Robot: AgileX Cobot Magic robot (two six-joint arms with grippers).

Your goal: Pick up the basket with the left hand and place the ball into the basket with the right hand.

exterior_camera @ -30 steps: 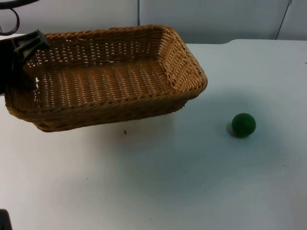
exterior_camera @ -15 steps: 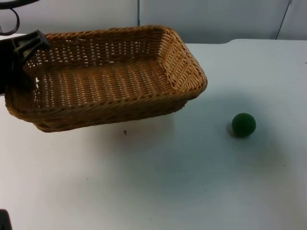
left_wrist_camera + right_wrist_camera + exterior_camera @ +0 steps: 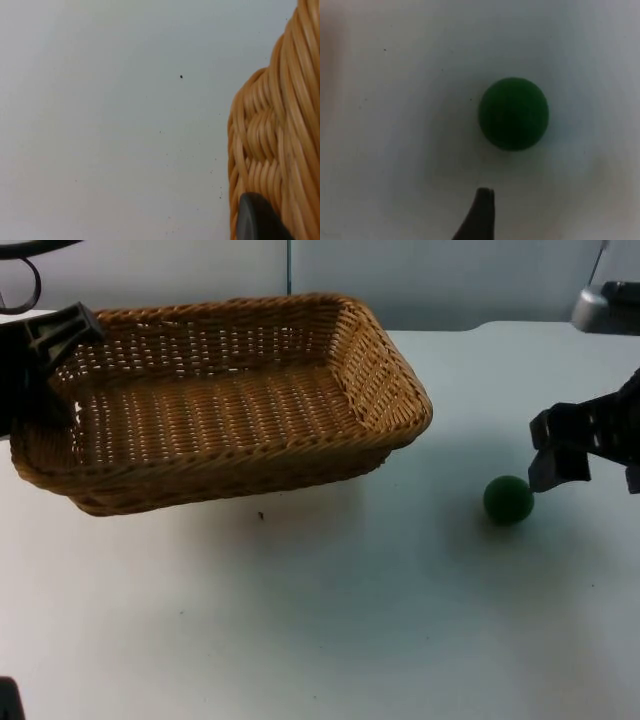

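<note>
1. The right gripper (image 3: 590,465) has come in over the table (image 3: 330,620), just beside the one green ball (image 3: 508,500); its fingers are apart
2. One wicker basket (image 3: 230,400) hangs tilted, clamped at its left rim by the left gripper (image 3: 45,360)

A green ball (image 3: 508,499) lies on the white table (image 3: 330,620).

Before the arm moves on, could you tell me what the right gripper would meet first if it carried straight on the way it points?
Most likely the green ball: the right gripper looks down onto it on the white table. Depth is unclear, so it might land just beside it.
</note>
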